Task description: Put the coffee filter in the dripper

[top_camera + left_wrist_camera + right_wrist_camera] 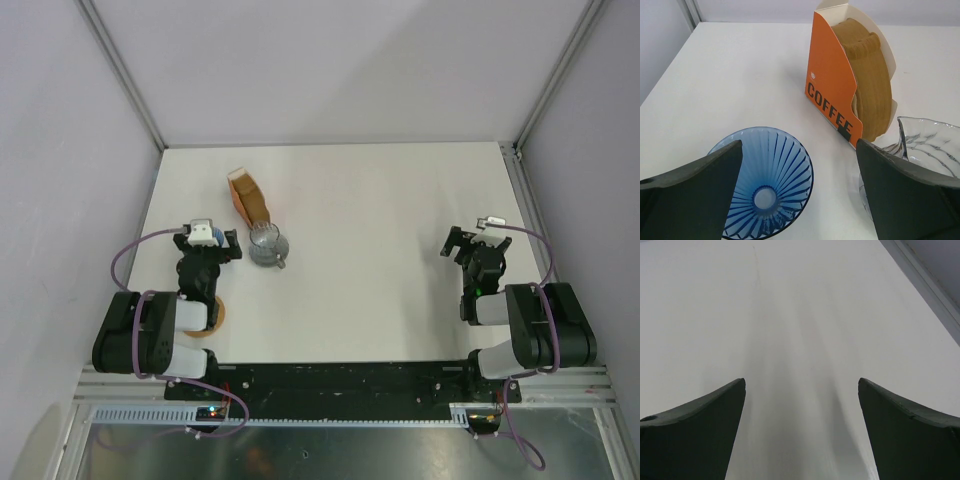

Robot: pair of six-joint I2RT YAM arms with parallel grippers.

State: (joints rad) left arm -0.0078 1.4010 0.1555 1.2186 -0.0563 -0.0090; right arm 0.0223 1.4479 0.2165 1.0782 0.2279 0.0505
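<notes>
Our left gripper [799, 145] hangs spread wide and empty close over the dripper [775, 165], facing the box [827, 85] whose filters [870, 90] stand on edge (handy for pinching one, we judge), while the right gripper [801, 381] gapes, equally empty, over the table [800, 300] well apart.

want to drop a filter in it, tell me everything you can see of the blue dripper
The blue dripper is a see-through cone, glass or plastic by its gloss, with ribs running down to a round centre hole. It stands mouth up and empty on the white table, low between the open fingers of the left gripper; one finger hides part of its rim.
</notes>
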